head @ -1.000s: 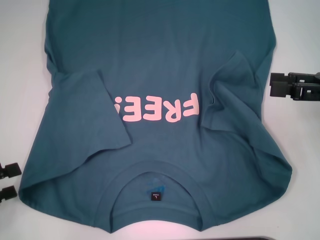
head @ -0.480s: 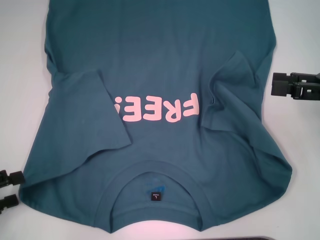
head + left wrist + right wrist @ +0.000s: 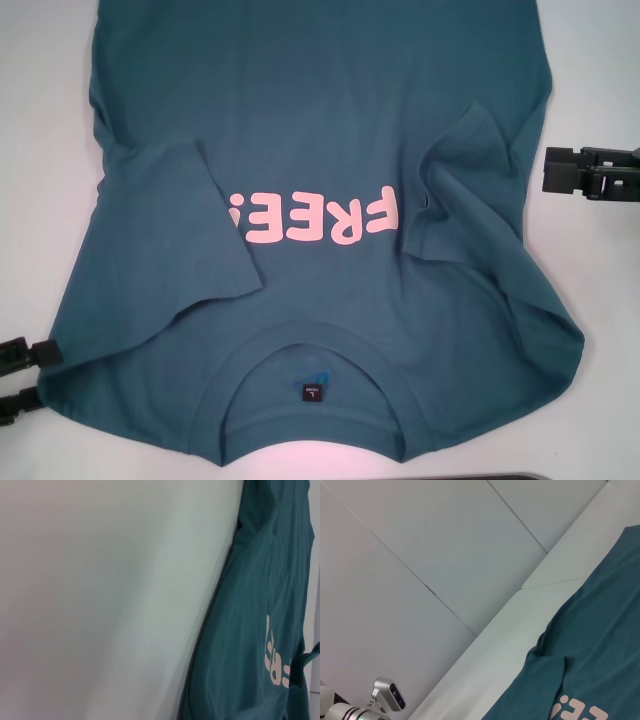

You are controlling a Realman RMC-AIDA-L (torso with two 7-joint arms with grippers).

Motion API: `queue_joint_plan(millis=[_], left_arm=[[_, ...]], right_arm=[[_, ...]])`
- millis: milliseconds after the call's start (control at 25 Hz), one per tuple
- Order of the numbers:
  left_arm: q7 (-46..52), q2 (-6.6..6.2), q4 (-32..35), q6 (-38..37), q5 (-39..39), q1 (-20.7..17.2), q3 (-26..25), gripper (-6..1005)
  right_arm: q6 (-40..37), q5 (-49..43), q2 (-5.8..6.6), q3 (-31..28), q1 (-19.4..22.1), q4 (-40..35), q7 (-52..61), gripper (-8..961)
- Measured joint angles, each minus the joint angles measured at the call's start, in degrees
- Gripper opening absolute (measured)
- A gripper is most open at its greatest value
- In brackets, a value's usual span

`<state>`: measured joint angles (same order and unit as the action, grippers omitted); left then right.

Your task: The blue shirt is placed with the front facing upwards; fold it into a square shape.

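Blue shirt (image 3: 320, 200) lay front up on the white table (image 3: 45, 120), collar toward the robot and hem running off the far edge of the head view, so long axis pointed straight away from the body. Both sleeves already lay folded in over the chest, flanking the pink print (image 3: 313, 218), with the neck label (image 3: 311, 391) showing inside the collar (image 3: 310, 345). Left gripper (image 3: 28, 378) sat low at the near left corner of the shirt, two dark fingers parted one above the other with the shoulder edge just between them, the upper tip reaching over the cloth. Right gripper (image 3: 560, 170) waited farther up the table, just beside the right side seam and apart from the cloth, level with the print; how far its fingers stood apart could not be made out, and nothing was seen held. Left wrist view showed bare table, the shirt's side edge and part of the pink print. Judged from this layout, left arm was the nearer to a grasp, with the cloth lying directly to its inner side; likely next move a pinch of the near shoulder corner, matched on the right, then a lift along the long axis toward the hem.
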<state>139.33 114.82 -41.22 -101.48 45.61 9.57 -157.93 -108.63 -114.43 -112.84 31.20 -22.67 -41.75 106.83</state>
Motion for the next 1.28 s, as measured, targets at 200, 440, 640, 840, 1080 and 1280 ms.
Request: queue_joint_plan(millis=[200, 440, 640, 840, 1080, 1280], left_arm=[[0.02, 0.39, 0.04, 0.60, -0.71, 1.17, -0.01, 853], [0.12, 0.90, 0.08, 0.88, -2.86, 2.69, -0.39, 852], [0.48, 1.45, 0.09, 0.93, -2.92, 3.43, -0.09, 852], [4.14, 1.89, -2.11, -2.41, -2.06, 3.73, -1.00, 853], [4.37, 3.23, -6.87, -4.66, -2.07, 3.80, -1.77, 668], [5.38, 3.09, -6.54, -3.38, -2.90, 3.93, -1.39, 419]], right_arm=[[-0.25, 0.00, 0.10, 0.00, 0.00, 0.00, 0.29, 925], [-0.37, 0.00, 0.08, -0.01, 0.09, 0.00, 0.38, 924], [-0.43, 0.00, 0.07, -0.58, 0.15, 0.07, 0.40, 924], [-0.44, 0.06, 0.13, -1.34, 0.18, 0.09, 0.40, 925], [-0.44, 0.30, 0.19, -1.89, 0.25, 0.16, 0.40, 925], [-0.44, 0.36, 0.50, -2.71, 0.38, 0.17, 0.40, 924]])
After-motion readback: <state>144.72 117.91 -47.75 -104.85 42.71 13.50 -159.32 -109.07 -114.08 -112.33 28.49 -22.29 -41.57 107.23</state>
